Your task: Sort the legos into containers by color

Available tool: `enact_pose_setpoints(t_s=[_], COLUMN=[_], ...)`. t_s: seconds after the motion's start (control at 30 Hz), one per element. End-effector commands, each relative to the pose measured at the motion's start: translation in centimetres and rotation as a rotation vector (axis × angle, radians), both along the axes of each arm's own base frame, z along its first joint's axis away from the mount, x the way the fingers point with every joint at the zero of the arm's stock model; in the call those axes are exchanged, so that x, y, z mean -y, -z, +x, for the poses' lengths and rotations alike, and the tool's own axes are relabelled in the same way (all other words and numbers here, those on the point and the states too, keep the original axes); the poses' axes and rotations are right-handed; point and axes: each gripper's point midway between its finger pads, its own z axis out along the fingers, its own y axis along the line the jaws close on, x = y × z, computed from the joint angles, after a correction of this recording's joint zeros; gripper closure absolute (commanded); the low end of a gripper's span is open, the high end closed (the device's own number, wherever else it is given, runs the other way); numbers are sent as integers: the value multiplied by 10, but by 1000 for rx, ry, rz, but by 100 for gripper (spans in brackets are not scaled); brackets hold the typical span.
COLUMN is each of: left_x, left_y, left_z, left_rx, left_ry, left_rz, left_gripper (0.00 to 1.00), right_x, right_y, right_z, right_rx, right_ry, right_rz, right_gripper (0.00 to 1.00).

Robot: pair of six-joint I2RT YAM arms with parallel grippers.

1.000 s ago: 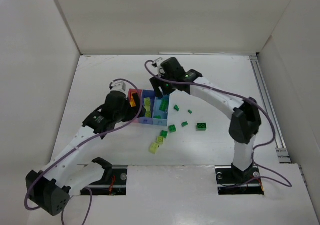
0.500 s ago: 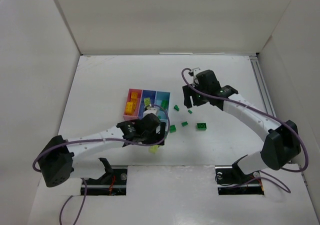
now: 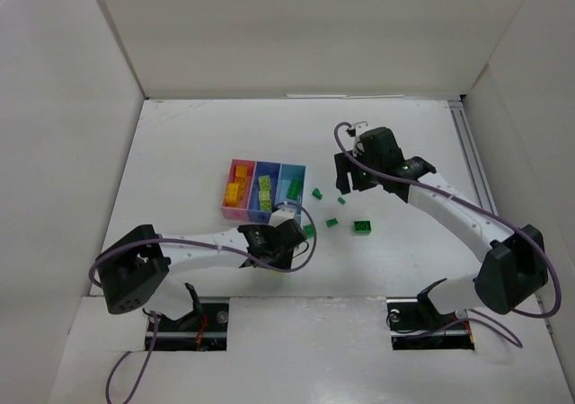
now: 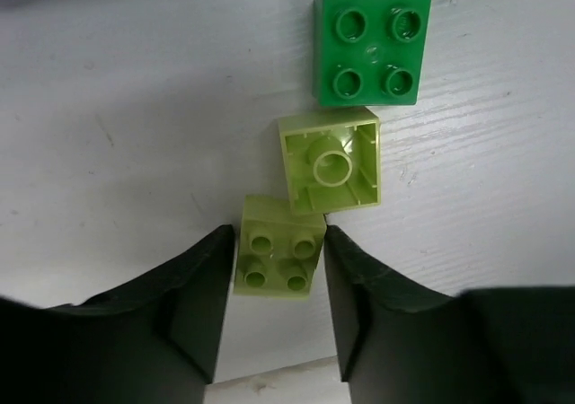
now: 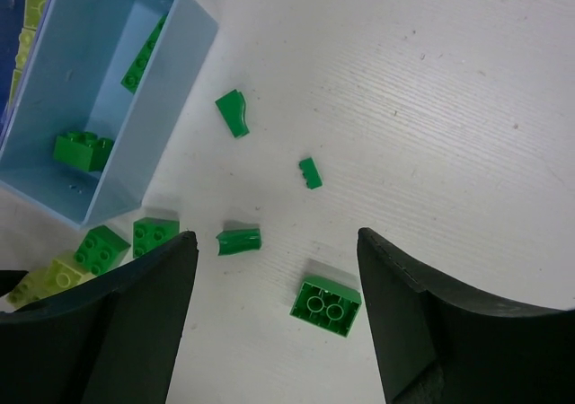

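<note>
White wood-grain table (image 3: 193,144) under scattered legos (image 3: 362,227); white walls (image 3: 296,36) around.

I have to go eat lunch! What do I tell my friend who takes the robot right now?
Left gripper: jaws closely flank a lime brick on the table; grip unclear.
Right gripper: open, empty, over loose green pieces.
Done: orange-yellow bricks in pink bin, lime bricks in purple-blue bin, green bricks in light blue bin.
Left: that lime brick, an upside-down lime brick beside it, and the loose greens.
</note>
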Motion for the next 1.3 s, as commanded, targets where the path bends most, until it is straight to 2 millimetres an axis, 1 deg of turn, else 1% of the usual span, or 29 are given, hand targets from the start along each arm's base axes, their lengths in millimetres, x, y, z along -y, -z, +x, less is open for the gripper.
enact_pose_setpoints(t_s=[0.0, 0.03, 0.07, 0.1, 0.2, 0.23, 0.3, 0.37, 0.4, 0.43, 0.47, 0.5, 0.57, 0.6, 0.63, 0.67, 0.7, 0.73, 0.77, 0.8, 0.83, 0.9, 0.97, 1.0, 1.07, 1.13, 1.2, 1.23, 1.27], left_x=[5, 3, 3, 3, 3, 10, 13, 26, 28, 28, 30, 27, 14, 0, -11, -17, -26, -25, -25, -21, -18, -13, -13, -9, -17, -26, -31, -31, -33], left_y=[-2, -2, -6, -7, -26, -45, -68, -116, -132, -147, -172, -183, -195, -198, -194, -198, -195, -199, -198, -198, -205, -205, -200, -200, -185, -181, -172, -173, -164], left_z=[5, 4, 7, 4, 5, 8, 12, 21, 27, 32, 38, 48, 69, 91, 103, 115, 131, 141, 147, 154, 162, 167, 176, 178, 189, 196, 201, 203, 203], left_rx=[15, 11, 20, 16, 38, 62, 94, 166, 207, 243, 291, 330, 378, 400, 411, 428, 431, 461, 473, 477, 499, 496, 498, 497, 475, 472, 458, 456, 436], left_ry=[-22, -22, -35, -25, -31, -32, -38, -49, -64, -78, -97, -119, -202, -270, -306, -335, -370, -361, -359, -347, -347, -325, -333, -318, -349, -377, -393, -394, -394], left_rz=[2, 12, 14, 23, 16, -36, -78, -202, -235, -266, -319, -332, -330, -315, -284, -278, -258, -261, -254, -252, -265, -252, -224, -229, -187, -173, -150, -163, -150], left_gripper=[61, 74, 79, 83, 87, 87, 88, 88, 88, 86, 84, 83, 83, 82, 82, 82, 82, 83, 83, 83, 83, 83, 83, 83, 83, 82, 80, 80, 78], right_x=[6, 6, 6, 12, 18, 21, 20, 24, 24, 26, 26, 27, 27, 28, 28, 28, 29, 30, 30, 30, 30, 30, 30, 30, 30, 30, 30, 30, 29], right_y=[-15, -15, -18, -13, -16, -15, -19, -19, -20, -17, -20, -19, -23, -27, -30, -30, -28, -28, -28, -28, -28, -28, -25, -25, -25, -22, -13, -13, -10], right_z=[7, 7, 6, 5, 5, 3, 2, -4, -4, -8, -8, -10, -11, -12, -12, -12, -14, -16, -16, -16, -16, -16, -15, -15, -15, -17, -15, -15, -15], right_rx=[61, 61, 69, 55, 64, 61, 74, 84, 92, 88, 96, 96, 107, 116, 124, 124, 116, 119, 119, 119, 119, 119, 111, 111, 111, 103, 80, 80, 70], right_ry=[34, 34, 34, 50, 62, 66, 40, 31, 31, 31, 31, 31, 31, 31, 31, 31, 31, 31, 31, 31, 31, 31, 31, 31, 31, 31, 31, 31, 31], right_rz=[30, 30, 34, 19, 24, 29, 27, 21, 26, 23, 28, 28, 34, 39, 43, 43, 39, 40, 40, 40, 40, 40, 36, 36, 36, 31, 19, 19, 14], right_gripper=[23, 23, 23, 23, 23, 23, 23, 23, 23, 23, 23, 23, 23, 23, 23, 23, 23, 23, 23, 23, 23, 23, 23, 23, 23, 22, 22, 22, 22])
